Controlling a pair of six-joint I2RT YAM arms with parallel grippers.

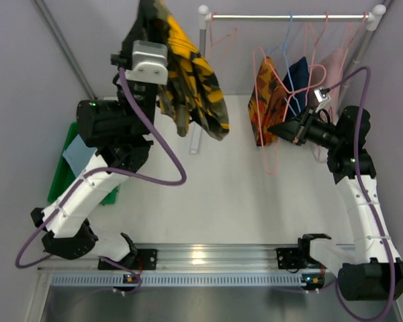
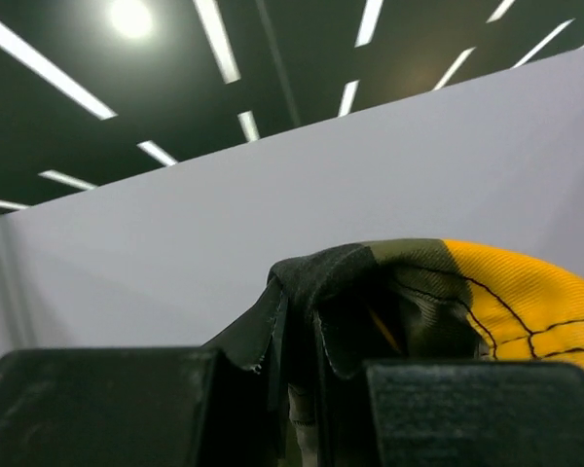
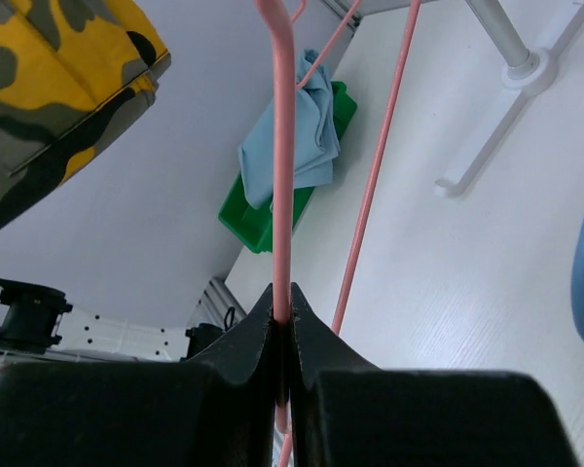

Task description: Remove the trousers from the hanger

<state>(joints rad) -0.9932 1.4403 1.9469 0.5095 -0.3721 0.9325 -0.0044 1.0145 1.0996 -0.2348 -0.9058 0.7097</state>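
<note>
Clamping one yellow-black trousers (image 1: pixel 195 80) aloft: left fingers (image 2: pixel 97 409). Right fingers (image 3: pixel 127 409) pinch one pink hanger (image 3: pixel 284 195). One light blue trousers (image 3: pixel 307 136) in green bin (image 3: pixel 263 219).

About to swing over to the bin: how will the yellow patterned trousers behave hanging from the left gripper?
Likely floppy: the yellow trousers drape in folds below the left gripper, so they may sway. Only a bunched edge looks pinched, so a quick swing could tug it free.

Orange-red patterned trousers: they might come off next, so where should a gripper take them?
Probably the lower edge of the orange-red trousers, from the left in the top view: the cloth drapes free there, while the navy pair and the right gripper crowd the other side.
</note>
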